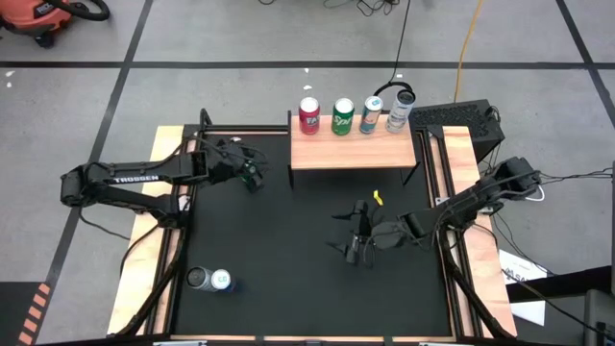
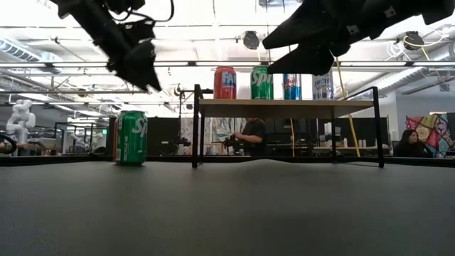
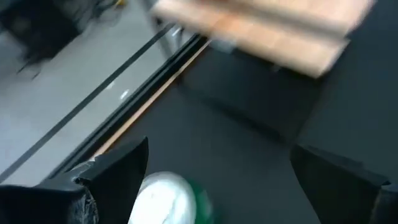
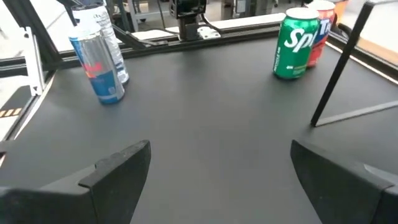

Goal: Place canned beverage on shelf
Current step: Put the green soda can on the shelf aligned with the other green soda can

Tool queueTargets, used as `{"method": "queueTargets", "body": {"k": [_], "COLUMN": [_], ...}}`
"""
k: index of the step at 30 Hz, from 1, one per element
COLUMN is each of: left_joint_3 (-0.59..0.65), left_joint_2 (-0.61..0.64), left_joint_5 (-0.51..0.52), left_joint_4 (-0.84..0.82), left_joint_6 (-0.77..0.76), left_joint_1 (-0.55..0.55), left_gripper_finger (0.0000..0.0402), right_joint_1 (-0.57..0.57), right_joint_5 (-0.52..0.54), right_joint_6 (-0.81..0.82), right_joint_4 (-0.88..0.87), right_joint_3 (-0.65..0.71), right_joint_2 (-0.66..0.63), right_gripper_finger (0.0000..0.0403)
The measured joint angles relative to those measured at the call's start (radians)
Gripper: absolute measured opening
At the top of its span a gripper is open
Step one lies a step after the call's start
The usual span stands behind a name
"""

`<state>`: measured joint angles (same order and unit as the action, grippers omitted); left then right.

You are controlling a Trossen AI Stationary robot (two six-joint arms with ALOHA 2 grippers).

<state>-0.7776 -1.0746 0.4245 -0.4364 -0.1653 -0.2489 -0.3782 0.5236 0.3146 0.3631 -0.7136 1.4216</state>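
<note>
The shelf (image 1: 351, 149), a light-wood top on black legs, stands at the mat's far side with several cans in a row on it, among them a red one (image 1: 308, 115) and a green one (image 1: 342, 116). A green can (image 2: 131, 137) stands upright on the mat left of the shelf, with a red can (image 4: 321, 28) close behind it. My left gripper (image 1: 252, 175) hangs open above the green can (image 3: 171, 200), clear of its top. My right gripper (image 1: 359, 248) hovers open over the middle of the mat, with nothing between its fingers.
Two slim cans (image 1: 209, 280) stand on the mat near its near left corner; the right wrist view shows them too (image 4: 99, 65). Wooden rails (image 1: 168, 240) frame the black mat. People sit in the room behind the table (image 2: 250, 135).
</note>
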Motion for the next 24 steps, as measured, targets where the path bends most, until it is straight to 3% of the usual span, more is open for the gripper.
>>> {"method": "queueTargets", "body": {"k": [5, 14, 24], "left_joint_3": [0.0, 0.0, 0.0], "left_joint_2": [-0.016, -0.099, -0.254], "left_joint_5": [0.1, 0.151, 0.176], "left_joint_4": [-0.128, -0.198, -0.201], "left_joint_6": [-0.182, -0.416, -0.484], "left_joint_1": [0.0, 0.0, -0.017], "left_gripper_finger": [0.0388, 0.0388, 0.0383], "right_joint_1": [0.001, 0.006, 0.005], "right_joint_5": [0.001, 0.002, 0.0], "right_joint_6": [-0.024, -0.047, -0.042], "right_joint_4": [0.009, 0.022, 0.022], "right_joint_3": [0.0, 0.0, 0.0], "right_joint_2": [0.0, 0.0, 0.0], "right_gripper_finger": [0.0375, 0.0375, 0.0376]}}
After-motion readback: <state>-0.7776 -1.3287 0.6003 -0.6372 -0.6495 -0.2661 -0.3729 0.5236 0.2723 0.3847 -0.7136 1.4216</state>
